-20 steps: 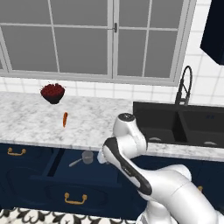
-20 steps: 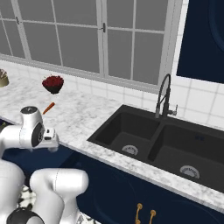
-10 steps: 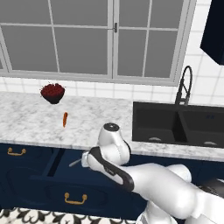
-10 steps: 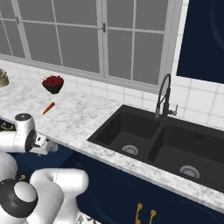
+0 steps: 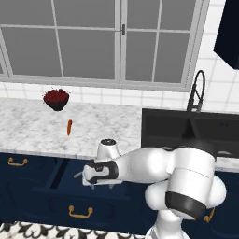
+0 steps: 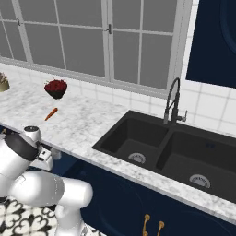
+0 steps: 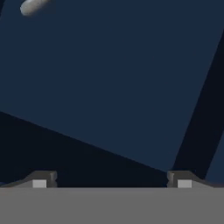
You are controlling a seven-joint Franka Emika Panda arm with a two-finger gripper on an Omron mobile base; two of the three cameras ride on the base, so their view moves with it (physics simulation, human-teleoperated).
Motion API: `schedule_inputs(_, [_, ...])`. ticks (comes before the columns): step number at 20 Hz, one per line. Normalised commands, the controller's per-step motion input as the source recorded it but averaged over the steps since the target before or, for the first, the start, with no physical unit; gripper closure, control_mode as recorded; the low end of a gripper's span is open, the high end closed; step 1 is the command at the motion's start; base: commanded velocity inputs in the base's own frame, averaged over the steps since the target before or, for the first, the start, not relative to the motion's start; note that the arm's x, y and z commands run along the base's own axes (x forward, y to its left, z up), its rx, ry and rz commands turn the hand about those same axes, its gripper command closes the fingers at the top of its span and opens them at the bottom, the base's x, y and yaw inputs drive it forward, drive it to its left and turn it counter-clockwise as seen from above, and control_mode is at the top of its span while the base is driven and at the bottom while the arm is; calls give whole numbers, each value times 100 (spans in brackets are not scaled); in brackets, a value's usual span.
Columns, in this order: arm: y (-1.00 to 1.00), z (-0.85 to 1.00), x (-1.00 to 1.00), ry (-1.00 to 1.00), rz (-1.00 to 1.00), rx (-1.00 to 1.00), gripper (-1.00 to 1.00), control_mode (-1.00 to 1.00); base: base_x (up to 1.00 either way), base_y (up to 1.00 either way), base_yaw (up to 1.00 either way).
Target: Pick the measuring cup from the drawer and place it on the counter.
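A wide grey-framed window (image 5: 102,42) fills the upper left of the frame above a white tiled wall (image 5: 154,99); navy-blue cabinet fronts with brass handles (image 6: 152,223) sit lower right, and a black-and-white patterned tile floor (image 5: 42,231) runs along the bottom edge

Counter (image 5: 28,128): marbled stone, runs behind and above the gripper (image 5: 100,185). On it, a dark bowl of red berries (image 5: 56,99) far behind-left; a carrot (image 5: 69,127) nearer, left of the gripper, apart from the bowl.
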Motion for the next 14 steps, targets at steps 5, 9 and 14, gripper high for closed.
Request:
schedule_inputs(5, [38, -78, -80, 33, 0, -5, -100, -100, 0, 0, 0])
schedule_inputs(9, [23, -33, -100, 18, 5, 0, -100, -100, 0, 0, 0])
schedule_inputs(14, [46, 18, -100, 0, 13, -2, -100, -100, 0, 0, 0])
